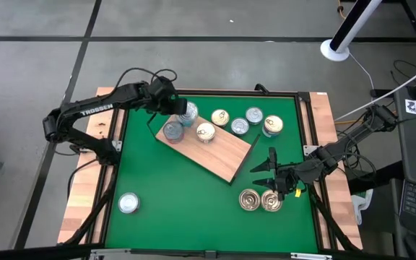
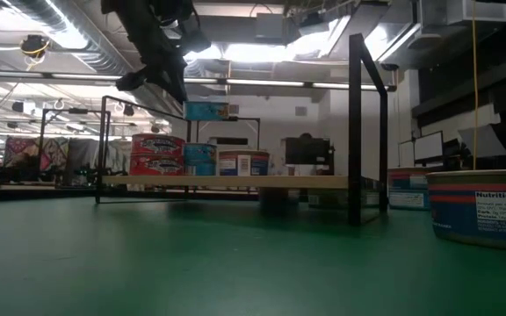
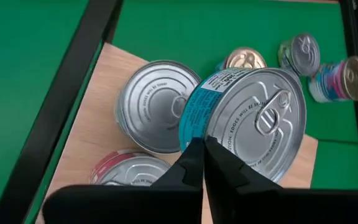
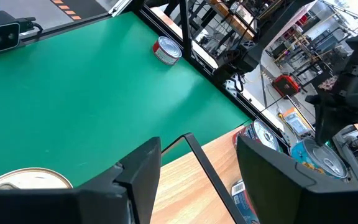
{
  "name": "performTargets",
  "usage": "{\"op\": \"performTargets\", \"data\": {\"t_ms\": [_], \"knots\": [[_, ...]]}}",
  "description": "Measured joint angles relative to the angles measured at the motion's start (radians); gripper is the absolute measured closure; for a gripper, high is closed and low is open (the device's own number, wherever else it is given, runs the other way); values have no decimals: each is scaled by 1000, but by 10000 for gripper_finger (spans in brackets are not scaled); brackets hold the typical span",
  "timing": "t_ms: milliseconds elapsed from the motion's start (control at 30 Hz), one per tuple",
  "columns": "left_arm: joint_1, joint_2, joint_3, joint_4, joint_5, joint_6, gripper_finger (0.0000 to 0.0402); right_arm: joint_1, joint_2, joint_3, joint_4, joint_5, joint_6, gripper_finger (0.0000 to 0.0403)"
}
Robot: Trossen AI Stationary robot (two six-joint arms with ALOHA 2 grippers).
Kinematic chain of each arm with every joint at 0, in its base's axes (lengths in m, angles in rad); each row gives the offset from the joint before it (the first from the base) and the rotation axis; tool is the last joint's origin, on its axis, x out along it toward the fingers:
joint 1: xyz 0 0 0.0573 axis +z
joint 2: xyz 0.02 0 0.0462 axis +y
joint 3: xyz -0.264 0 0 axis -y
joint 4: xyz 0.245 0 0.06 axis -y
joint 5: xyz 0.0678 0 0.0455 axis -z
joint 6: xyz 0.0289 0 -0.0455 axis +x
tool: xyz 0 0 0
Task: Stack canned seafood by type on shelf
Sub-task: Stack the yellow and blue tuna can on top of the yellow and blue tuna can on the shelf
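Note:
The shelf (image 1: 215, 155) lies slantwise on the green mat. My left gripper (image 1: 178, 108) hovers over its far left end, shut on a blue-labelled tin (image 3: 253, 118) with a silver pull-tab lid. That tin hangs in the air (image 2: 207, 111). Below it, a silver-lidded tin (image 3: 151, 102) and a red-labelled tin (image 3: 126, 171) stand on the board. One gold-lidded tin (image 1: 205, 132) (image 1: 220, 118) also rests on the shelf. My right gripper (image 1: 269, 172) stands open above the mat beside the shelf's near right corner, with nothing between its fingers (image 4: 135, 171). My left gripper pinches the blue-labelled tin at its top rim (image 3: 194, 138), on the side nearest the gripper. The two fingers (image 3: 219, 165) stand close together there. They come slanting down from the table's left. The tin hangs clear of the shelf and of the tins below, lid up.
Four tins (image 1: 240, 126) (image 1: 253, 115) (image 1: 272, 125) stand on the mat beyond the shelf's far right side. Two gold-lidded tins (image 1: 249, 200) (image 1: 271, 201) sit just near of my right gripper. One tin (image 1: 128, 204) stands alone at the near left. A black frame (image 1: 300, 115) borders the mat.

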Motion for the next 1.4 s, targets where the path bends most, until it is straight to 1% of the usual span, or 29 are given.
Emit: {"op": "performTargets", "data": {"t_ms": [100, 267, 400, 467, 667, 1167, 1400], "knots": [[0, 0, 0, 0, 0, -25, 401, 0, 0, 0, 0, 0, 0, 191], [0, 10, 0, -7, 1, -114, 401, 0, 0, 0, 0, 0, 0, 191], [0, 29, 0, -59, 1, -186, 401, 0, 0, 0, -2, 0, 0, 191], [0, 34, 0, -59, 2, -219, 401, 0, 0, 0, -11, 0, 0, 191], [5, 42, 0, -66, 1, -268, 401, 0, 3, 1, -29, 0, 1, 191], [12, 41, 0, -73, -29, -464, 401, 0, 28, 1, -51, 0, 0, 191], [12, 41, 0, -76, -36, -513, 401, 0, 28, 1, -51, 0, 0, 191]]}}
